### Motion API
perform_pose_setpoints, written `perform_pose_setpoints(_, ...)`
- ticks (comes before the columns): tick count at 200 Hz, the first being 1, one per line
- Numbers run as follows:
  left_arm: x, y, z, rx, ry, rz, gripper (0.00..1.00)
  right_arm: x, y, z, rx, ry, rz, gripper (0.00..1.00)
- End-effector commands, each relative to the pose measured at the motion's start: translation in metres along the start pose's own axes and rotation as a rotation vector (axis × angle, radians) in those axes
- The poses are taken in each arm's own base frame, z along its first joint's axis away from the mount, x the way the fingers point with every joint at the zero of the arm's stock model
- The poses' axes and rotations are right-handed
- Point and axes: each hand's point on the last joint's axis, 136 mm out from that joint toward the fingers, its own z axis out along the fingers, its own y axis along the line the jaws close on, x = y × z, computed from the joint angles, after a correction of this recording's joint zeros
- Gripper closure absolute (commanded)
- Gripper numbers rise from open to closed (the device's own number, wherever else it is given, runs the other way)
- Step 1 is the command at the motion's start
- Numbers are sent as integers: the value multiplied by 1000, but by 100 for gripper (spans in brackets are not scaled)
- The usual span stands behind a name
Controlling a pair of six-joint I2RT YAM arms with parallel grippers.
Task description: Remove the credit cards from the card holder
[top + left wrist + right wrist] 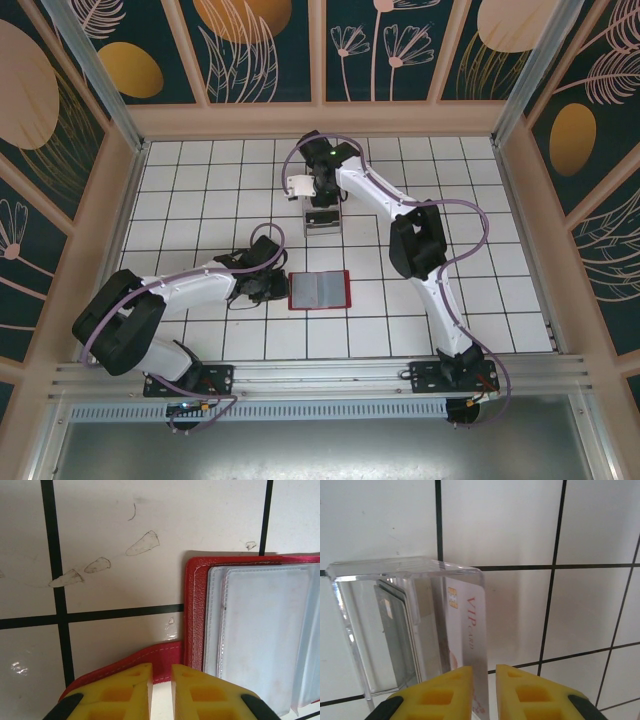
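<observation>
The left arm (160, 300) lies low across the near side of the table (200, 200), bent at the elbow and reaching to the right. The left gripper (268, 288) sits just beside the left edge of the card holder (319, 290). From the left wrist, its yellow fingers (125, 690) are almost together above the thin red tab (150, 661) that sticks out of the card holder toward them. The card holder lies flat and open near the middle of the table, between the two arms. Its grey pockets face up, and its long side runs left to right in the view from above. The right arm (420, 245) stretches far out over the table and bends back to the left. The right gripper (322, 203) points down into a small clear box (322, 228), well apart from the card holder. From the right wrist, a white credit card (467, 630) with red letters and a gold chip stands on its edge in the box, against one clear wall (350, 615). Its long side runs from the top of the box down to the gripper (484, 690). The two fingers are a little way apart, with the end of the card between them. A thin gap shows beside the card, and the fingers are opening, not holding it. A second card (390, 625), grey and dark, stands deeper in the box.
</observation>
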Motion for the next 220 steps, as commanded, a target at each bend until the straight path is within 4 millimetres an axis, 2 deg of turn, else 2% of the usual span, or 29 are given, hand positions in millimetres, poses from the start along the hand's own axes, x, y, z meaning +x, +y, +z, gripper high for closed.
perform_pose_setpoints(1, -5, -4, -1, -3, -9, 3, 81, 0, -23, -11, 91, 10, -14, 79)
perform_pose_setpoints(93, -4, -4, -1, -1, -10, 0, 81, 4, -19, 3, 87, 15, 1, 79)
perform_pose_setpoints(113, -5, -4, -2, -1, -15, 0, 81, 0, -29, -7, 129, -1, 27, 78)
perform_pose_setpoints(138, -9, -6, -5, 5, -29, 4, 81, -6, -42, -28, 190, -39, 83, 76)
perform_pose_setpoints(158, -12, -8, -8, 4, -46, 14, 81, -8, -44, -40, 207, -65, 148, 74)
perform_pose_setpoints(190, -21, -11, -11, -2, -75, 32, 82, -6, -44, -49, 199, -89, 348, 74)
perform_pose_setpoints(220, -29, -16, -15, -1, -102, 47, 81, -11, -40, -66, 162, -171, 612, 77)
